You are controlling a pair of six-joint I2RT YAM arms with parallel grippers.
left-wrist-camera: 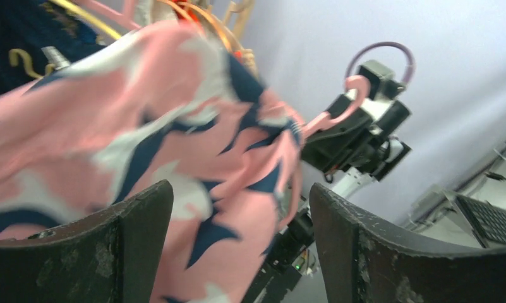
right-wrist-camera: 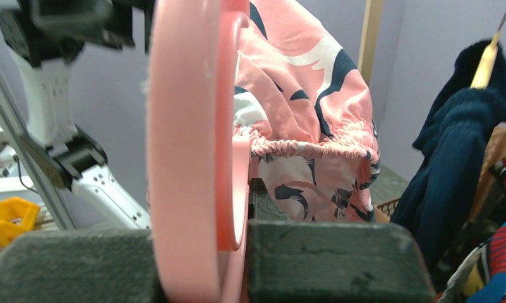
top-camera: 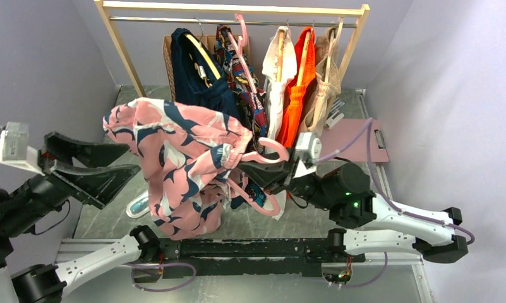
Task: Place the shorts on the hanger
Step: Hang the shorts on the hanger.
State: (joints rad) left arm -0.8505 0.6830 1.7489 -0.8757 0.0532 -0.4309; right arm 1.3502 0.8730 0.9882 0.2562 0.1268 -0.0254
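The pink shorts (top-camera: 180, 151) with navy and white print hang draped over the pale-pink hanger (top-camera: 272, 146), in mid-air above the table. My right gripper (top-camera: 266, 175) is shut on the hanger; in the right wrist view the hanger's band (right-wrist-camera: 187, 126) sits between the fingers (right-wrist-camera: 332, 265), with the shorts' gathered waistband (right-wrist-camera: 301, 148) behind. My left gripper (top-camera: 133, 159) is open at the left, just off the shorts' edge and holding nothing. In the left wrist view the shorts (left-wrist-camera: 143, 126) fill the space ahead of the spread fingers (left-wrist-camera: 130, 246).
A wooden rack (top-camera: 237, 9) at the back carries a navy garment (top-camera: 199, 76), a multicolour one (top-camera: 247, 82), white (top-camera: 277, 82), orange (top-camera: 297, 88) and beige (top-camera: 323, 82) clothes. A mauve clipboard (top-camera: 357, 136) lies at the right. A small white object (top-camera: 139, 205) lies under the shorts.
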